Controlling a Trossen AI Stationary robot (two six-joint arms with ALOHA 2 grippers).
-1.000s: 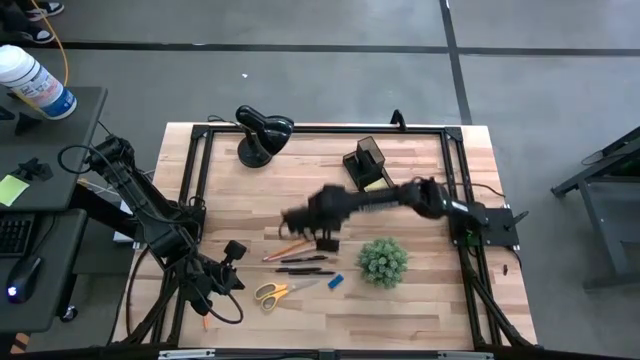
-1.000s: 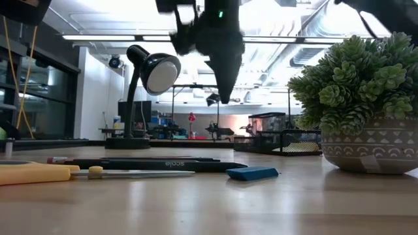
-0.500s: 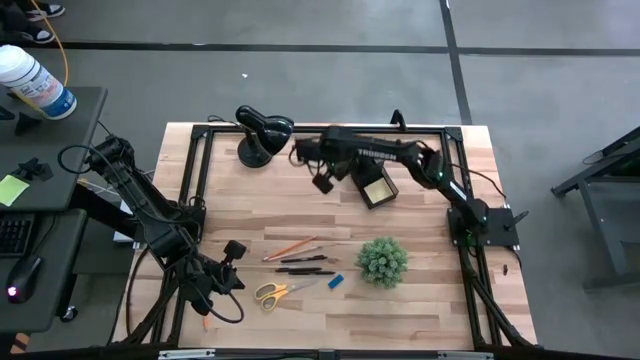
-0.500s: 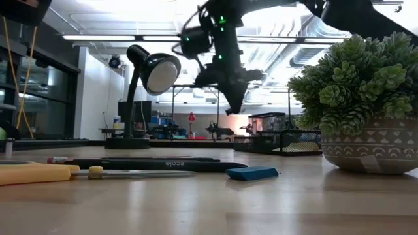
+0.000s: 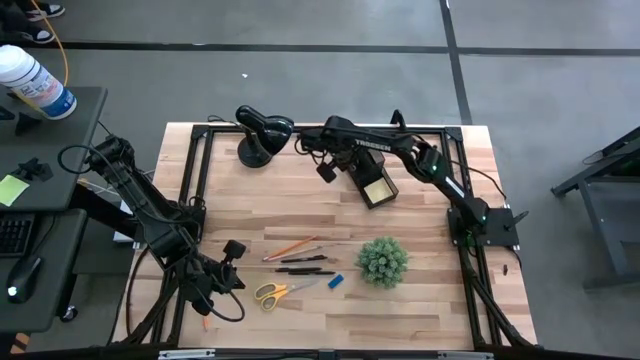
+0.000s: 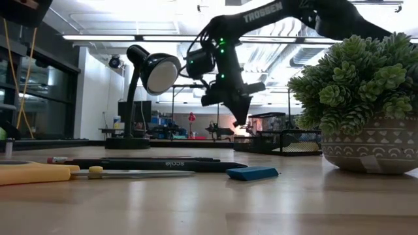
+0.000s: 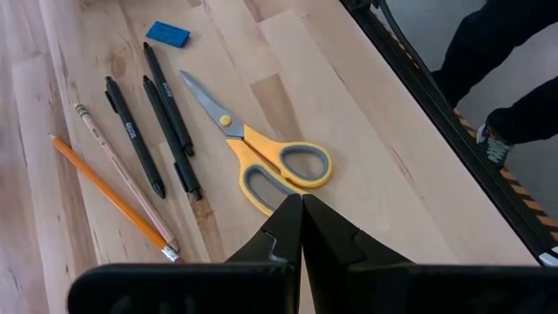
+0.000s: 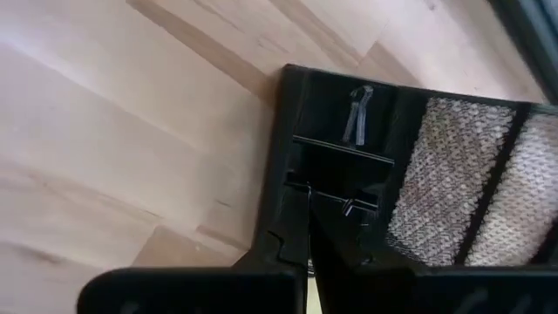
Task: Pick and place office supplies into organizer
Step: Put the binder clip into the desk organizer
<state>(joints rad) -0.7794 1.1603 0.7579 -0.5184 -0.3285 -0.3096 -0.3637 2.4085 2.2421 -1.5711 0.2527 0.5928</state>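
Right hand (image 5: 325, 172) has swung, within the last second, from over the pencils and pens at frame centre up to the upper middle of the high view, and its fingers are pressed together with nothing visible between them. You now have it hanging just beside the organizer (image 5: 368, 170), on its left edge; your right wrist view looks down past the closed fingers into the caddy's dark compartment and mesh wall. My reading is that a delivery has ended or a carry came up empty, and you cannot tell which from here. Nearer you, along the lower centre, the scissors (image 5: 270, 292) lie with handles to the left and blades pointing right and slightly up. The pens (image 5: 305, 265) run almost level left to right, the pencils (image 5: 292, 247) slant up toward the right, and the blue item (image 5: 335, 281) sits at their right end. Left hand (image 5: 234, 250) waits, fingers together, at the lower left just above the scissors. Farther back, the organizer's long axis runs diagonally, upper left to lower right, with the yellow sticky-note pad (image 5: 377, 188) in its lower end.
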